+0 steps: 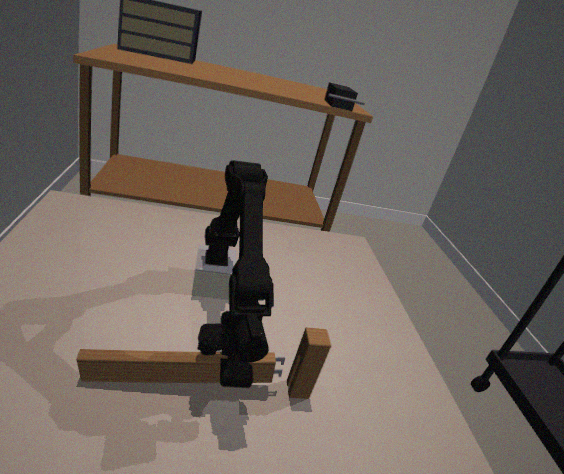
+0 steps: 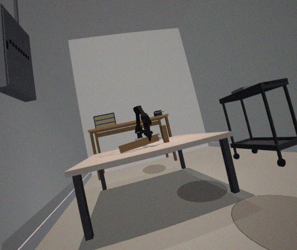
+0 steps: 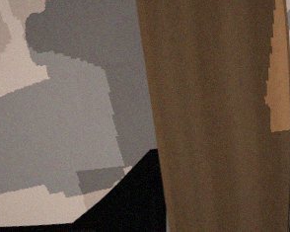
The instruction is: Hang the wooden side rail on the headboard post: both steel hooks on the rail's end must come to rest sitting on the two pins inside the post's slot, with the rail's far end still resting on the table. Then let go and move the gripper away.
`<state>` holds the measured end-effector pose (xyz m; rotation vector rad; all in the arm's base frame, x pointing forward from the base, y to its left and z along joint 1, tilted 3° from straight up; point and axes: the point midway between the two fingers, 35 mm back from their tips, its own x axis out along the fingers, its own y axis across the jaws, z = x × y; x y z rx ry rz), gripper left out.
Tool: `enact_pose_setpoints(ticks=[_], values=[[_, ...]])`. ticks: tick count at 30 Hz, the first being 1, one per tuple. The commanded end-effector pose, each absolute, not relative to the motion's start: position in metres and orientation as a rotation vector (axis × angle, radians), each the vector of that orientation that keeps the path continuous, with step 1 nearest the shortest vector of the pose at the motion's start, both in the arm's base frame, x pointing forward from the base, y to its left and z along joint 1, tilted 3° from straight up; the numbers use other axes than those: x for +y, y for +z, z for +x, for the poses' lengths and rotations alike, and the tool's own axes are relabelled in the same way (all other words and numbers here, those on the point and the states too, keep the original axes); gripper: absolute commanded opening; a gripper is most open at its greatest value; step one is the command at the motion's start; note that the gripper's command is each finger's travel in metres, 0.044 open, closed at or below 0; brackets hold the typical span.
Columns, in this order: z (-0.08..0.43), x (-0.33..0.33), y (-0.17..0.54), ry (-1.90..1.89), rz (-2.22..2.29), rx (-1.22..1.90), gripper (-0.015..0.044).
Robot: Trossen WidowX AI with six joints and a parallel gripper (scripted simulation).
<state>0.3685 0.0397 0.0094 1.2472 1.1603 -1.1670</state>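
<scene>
The wooden side rail (image 1: pixel 145 369) (image 2: pixel 133 145) (image 3: pixel 212 82) slopes up to the right in the exterior view, its far left end low at the table and its hook end raised. My gripper (image 1: pixel 236 373) (image 2: pixel 149 138) is shut on the rail near the hook end; in the wrist view the rail runs down between the black fingers. Two steel hooks, an upper one (image 1: pixel 280 360) and a lower one (image 1: pixel 278 372), stick out toward the headboard post (image 1: pixel 309 365) (image 2: pixel 165 133). The post stands upright just right of them. A gap shows between hooks and post. The pins inside the slot cannot be made out.
The pale tabletop (image 1: pixel 377 416) (image 2: pixel 198 140) carries the arm's light base block (image 1: pixel 211 283) behind the rail. A wooden bench (image 1: pixel 240 81) stands behind the table, with a drawer-like rack and a small black box on top. A black cart (image 1: pixel 535 410) (image 2: pixel 268 143) stands to the right.
</scene>
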Motion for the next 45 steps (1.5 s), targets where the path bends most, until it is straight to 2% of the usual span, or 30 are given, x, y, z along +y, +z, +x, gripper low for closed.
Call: enact_pose_setpoints(ticks=[1,45], values=[[0.3701,0.0407,0.0105,-1.162,1.253,1.155,0.0],[0.3707,0.0457,0.0111,-1.162,1.253,1.155,0.0]])
